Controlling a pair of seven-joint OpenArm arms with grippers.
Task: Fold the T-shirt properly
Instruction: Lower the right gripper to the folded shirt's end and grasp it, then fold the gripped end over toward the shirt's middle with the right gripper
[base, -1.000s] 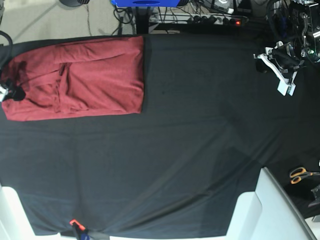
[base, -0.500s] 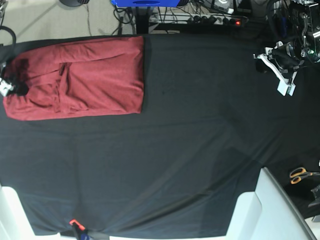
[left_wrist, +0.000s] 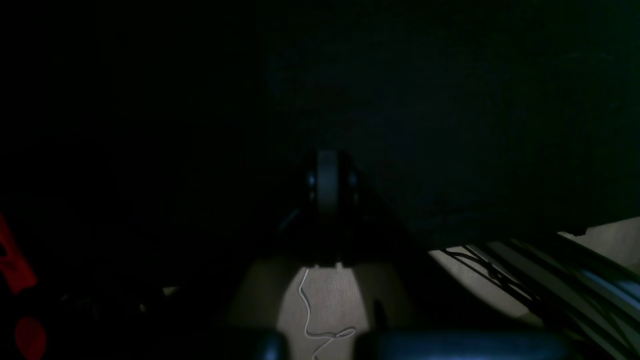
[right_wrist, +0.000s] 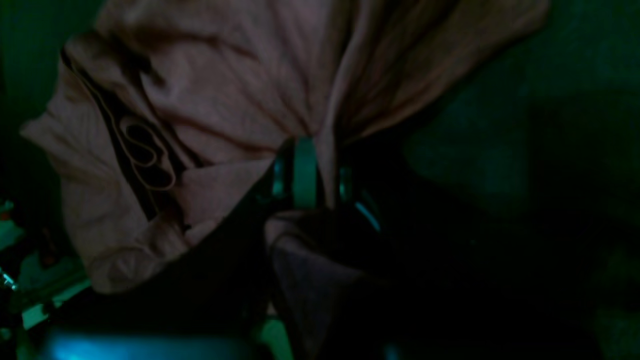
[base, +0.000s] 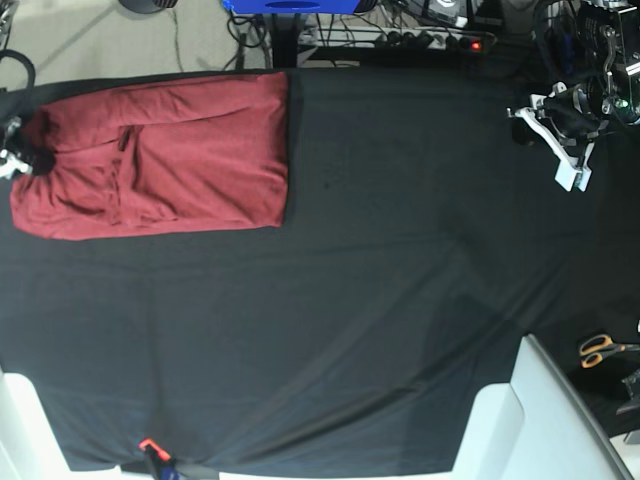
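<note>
two grippers are seen: the right gripper (right_wrist: 320, 172) is pinched on a bunched edge of the t-shirt (base: 160, 155), which is folded at the surface's (base: 400, 280) far-left corner; the left gripper (base: 560, 145) is closed, empty

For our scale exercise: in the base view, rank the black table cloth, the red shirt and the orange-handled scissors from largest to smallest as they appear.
1. Black table cloth
2. Red shirt
3. Orange-handled scissors, partly cut off near the edge of the view
</note>
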